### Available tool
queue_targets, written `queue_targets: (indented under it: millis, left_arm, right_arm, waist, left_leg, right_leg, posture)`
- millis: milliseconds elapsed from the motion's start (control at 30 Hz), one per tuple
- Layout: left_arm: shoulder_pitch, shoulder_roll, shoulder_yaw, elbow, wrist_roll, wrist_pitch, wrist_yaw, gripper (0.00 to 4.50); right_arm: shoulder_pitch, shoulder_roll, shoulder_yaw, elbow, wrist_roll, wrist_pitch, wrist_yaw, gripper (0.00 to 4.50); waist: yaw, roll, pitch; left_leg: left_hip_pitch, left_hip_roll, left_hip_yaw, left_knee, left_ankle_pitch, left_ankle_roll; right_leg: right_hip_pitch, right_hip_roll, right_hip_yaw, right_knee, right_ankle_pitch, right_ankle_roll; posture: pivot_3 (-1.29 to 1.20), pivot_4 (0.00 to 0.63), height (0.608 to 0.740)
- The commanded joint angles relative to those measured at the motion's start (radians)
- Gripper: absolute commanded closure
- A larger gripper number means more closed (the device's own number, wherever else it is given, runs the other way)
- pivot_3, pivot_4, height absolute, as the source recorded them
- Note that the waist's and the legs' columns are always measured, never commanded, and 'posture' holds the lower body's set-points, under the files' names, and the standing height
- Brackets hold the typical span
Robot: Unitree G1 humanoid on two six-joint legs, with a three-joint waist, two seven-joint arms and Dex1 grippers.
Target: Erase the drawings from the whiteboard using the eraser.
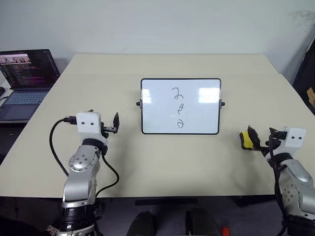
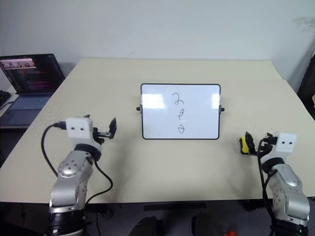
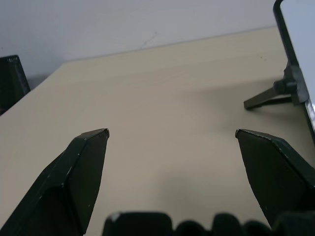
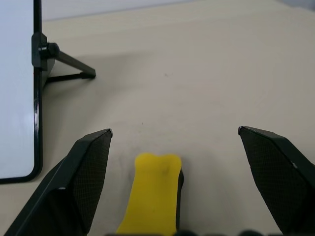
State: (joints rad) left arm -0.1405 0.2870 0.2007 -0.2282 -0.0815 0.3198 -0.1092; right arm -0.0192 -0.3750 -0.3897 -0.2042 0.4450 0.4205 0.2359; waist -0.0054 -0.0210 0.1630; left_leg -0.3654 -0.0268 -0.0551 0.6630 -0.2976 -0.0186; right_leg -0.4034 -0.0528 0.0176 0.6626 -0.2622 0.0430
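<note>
The whiteboard (image 1: pixel 197 115) stands propped on small legs at the middle of the table, black-framed, with a knob on each short side. The drawings (image 1: pixel 178 107), three black squiggles, run down its centre in a column. The yellow eraser (image 1: pixel 244 139) lies on the table to the board's right. My right gripper (image 4: pixel 174 132) is open, its fingers (image 4: pixel 88 172) wide on either side of the eraser (image 4: pixel 152 196) without touching it. My left gripper (image 1: pixel 116 124) is open and holds nothing, hovering left of the board's lower corner. The board's edge (image 3: pixel 300 59) is in the left wrist view.
An open laptop (image 1: pixel 27 78) sits on a lower surface off the table's far left corner. The beige table (image 1: pixel 172 162) has bare room in front of and behind the board. A dark object (image 1: pixel 305 73) stands beyond the right edge.
</note>
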Motion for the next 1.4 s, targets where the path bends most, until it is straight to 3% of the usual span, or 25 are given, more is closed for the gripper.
queue_targets:
  millis: [33,200,367,567,667,800,1000,1400]
  left_arm:
    - [-0.001,-0.009,-0.018,-0.030,-0.006,-0.028,-0.016,0.00]
    - [-0.011,-0.008,0.006,-0.070,-0.081,0.008,-0.067,0.00]
    - [-0.004,0.095,0.040,-0.102,-0.228,0.044,-0.262,0.00]
    - [0.021,0.288,0.117,-0.085,-0.361,0.090,-0.483,0.00]
    - [-0.052,0.377,0.061,-0.074,-0.411,0.113,-0.626,0.00]
    - [-0.193,0.426,-0.050,-0.090,-0.459,0.163,-0.760,0.00]
    - [-0.347,0.433,-0.188,-0.047,-0.443,0.129,-0.929,0.00]
    - [-0.433,0.357,-0.224,0.098,-0.369,0.020,-0.945,0.00]
  right_arm:
    - [-0.005,0.003,-0.024,-0.034,0.010,0.020,-0.026,0.03]
    - [-0.010,-0.004,0.002,-0.128,0.022,0.067,-0.044,0.03]
    - [-0.042,0.008,-0.007,-0.184,0.106,0.144,-0.046,0.03]
    - [-0.046,0.050,0.018,-0.276,0.110,0.199,-0.124,0.03]
    - [-0.038,0.058,0.021,-0.363,0.144,0.303,-0.188,0.03]
    - [-0.045,0.041,-0.016,-0.386,0.223,0.463,-0.236,0.03]
    - [-0.099,-0.036,-0.001,-0.335,0.161,0.524,-0.263,0.03]
    - [-0.177,-0.049,0.041,-0.145,0.070,0.488,-0.203,0.03]
  waist:
    - [0.001,0.000,0.000]
    - [0.000,0.000,0.000]
    - [-0.002,0.000,0.000]
    - [-0.007,0.001,0.001]
    - [0.002,0.001,0.001]
    - [0.005,0.001,0.001]
    - [-0.017,0.001,0.001]
    - [-0.024,0.002,0.001]
  left_leg:
    - [0.000,0.000,0.000,0.000,0.000,0.000]
    - [0.000,0.000,0.000,0.000,0.000,0.000]
    - [0.000,0.001,0.000,0.000,0.000,0.000]
    - [0.000,0.001,0.000,-0.001,0.000,0.000]
    - [-0.001,0.000,-0.002,0.000,0.000,0.000]
    - [-0.001,-0.002,-0.003,0.000,0.000,0.000]
    - [-0.001,0.000,-0.001,-0.001,0.000,0.000]
    - [-0.002,0.001,0.000,0.000,0.000,0.001]
  right_leg:
    - [0.000,0.000,0.000,0.000,0.000,0.000]
    - [0.000,0.000,0.000,0.000,0.000,0.000]
    - [0.000,0.000,0.000,0.000,0.000,0.000]
    - [-0.001,0.001,0.000,0.000,0.000,0.000]
    - [0.000,0.000,-0.001,-0.001,0.000,0.000]
    - [0.001,0.002,-0.002,-0.001,0.000,0.000]
    - [0.000,0.004,-0.001,-0.002,-0.001,0.000]
    - [-0.001,0.005,0.000,-0.002,-0.001,0.000]
  posture:
    - [0.00,0.150,0.740]
    - [0.00,0.150,0.740]
    - [0.00,0.150,0.740]
    - [0.00,0.150,0.740]
    - [0.00,0.150,0.740]
    - [0.00,0.150,0.740]
    - [0.00,0.150,0.740]
    - [0.00,0.150,0.740]
